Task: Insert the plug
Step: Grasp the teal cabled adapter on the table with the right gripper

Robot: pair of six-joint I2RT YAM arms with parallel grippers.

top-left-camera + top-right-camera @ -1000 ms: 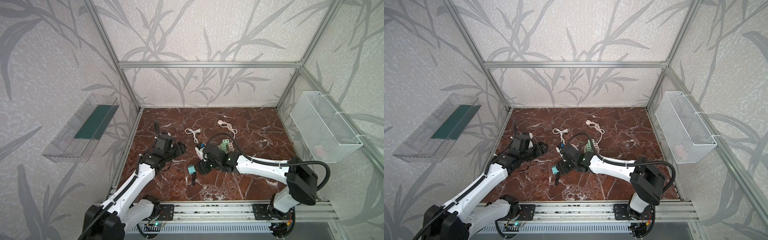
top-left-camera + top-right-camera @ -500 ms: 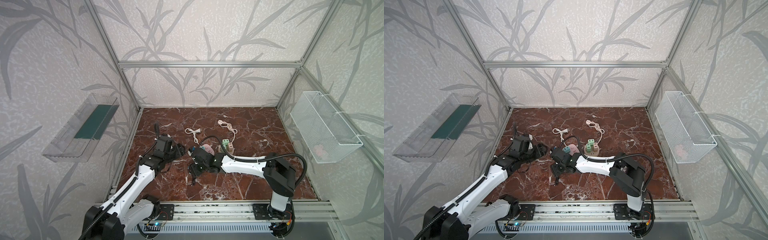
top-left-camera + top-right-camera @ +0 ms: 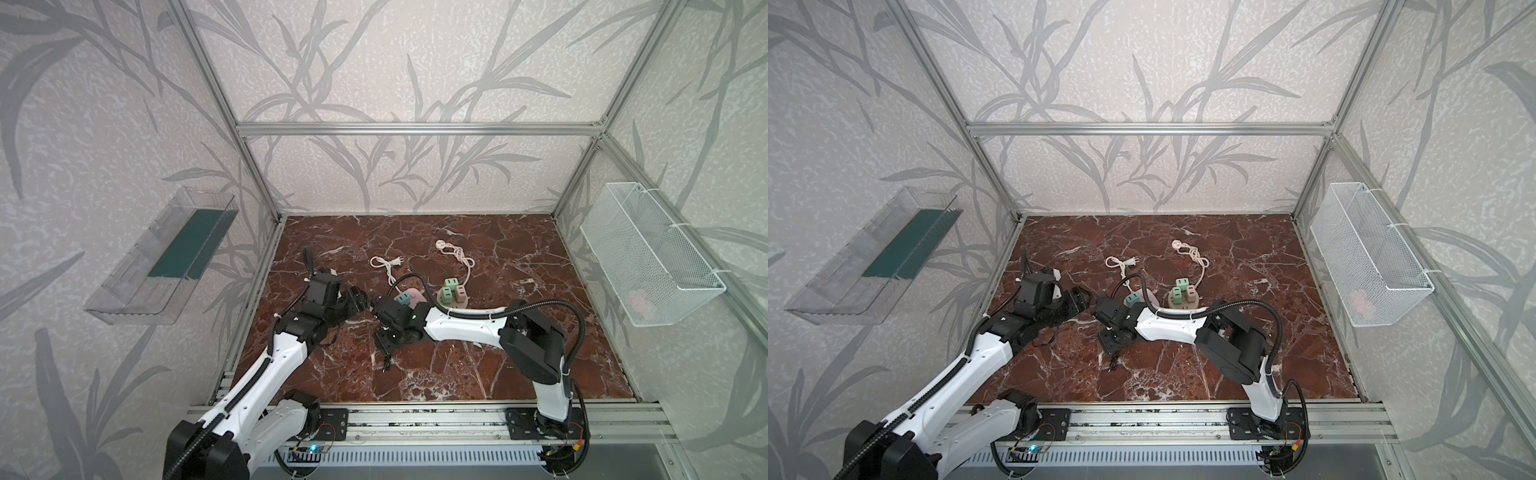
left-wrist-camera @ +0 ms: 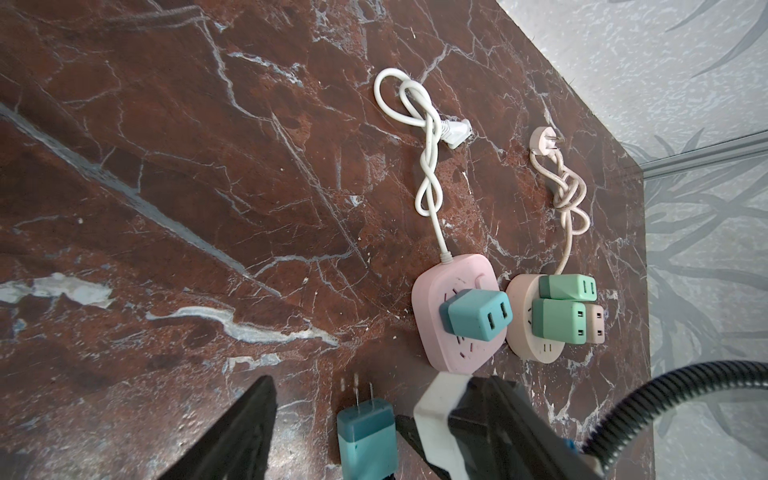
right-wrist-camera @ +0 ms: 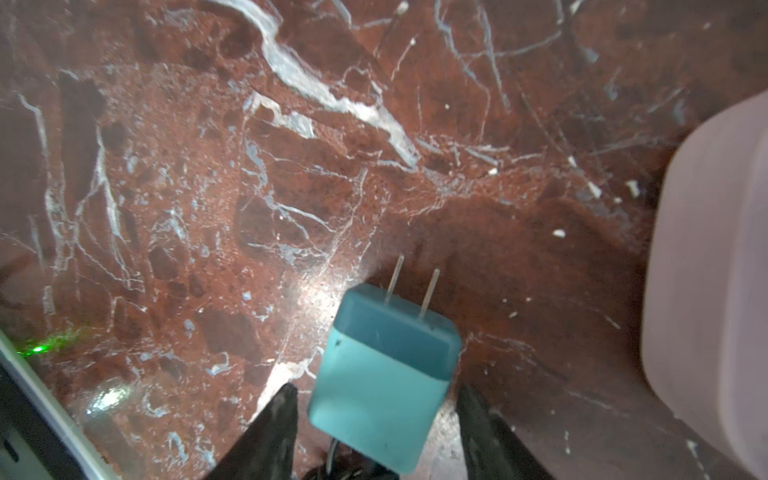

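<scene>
bench [image 3: 498, 257]: red-brown marble slab with white veins, walled on three sides.
wire basket [image 3: 648, 257]: white mesh, hung on the wall beyond the bench's right edge.
clear plastic tray [image 3: 166, 262]: dark green base, hung on the wall beyond the left edge.
left hand [image 3: 359, 300]: near the left edge at mid-depth, jaws apart, empty.
right hand [image 5: 374, 390]: low over the bench left of centre, jaws apart astride the teal plug [image 5: 382, 374]; a sliver of bench shows beside one finger.
pink power strip [image 4: 432, 291]: square, flat, near the bench centre; one teal adapter [image 4: 478, 313] seated in it.
round beige power strip [image 4: 521, 328]: just beside the pink one on its right; carries two green adapters [image 4: 559, 320] and one beige adapter [image 4: 595, 322].
white cord [image 4: 428, 166]: looped, runs from the pink strip toward the rear edge.
beige cord [image 4: 567, 195]: knotted, runs rearward from the round strip.
teal plug: loose, flat on the bench just in front of the pink strip, two prongs bare, not inserted.
</scene>
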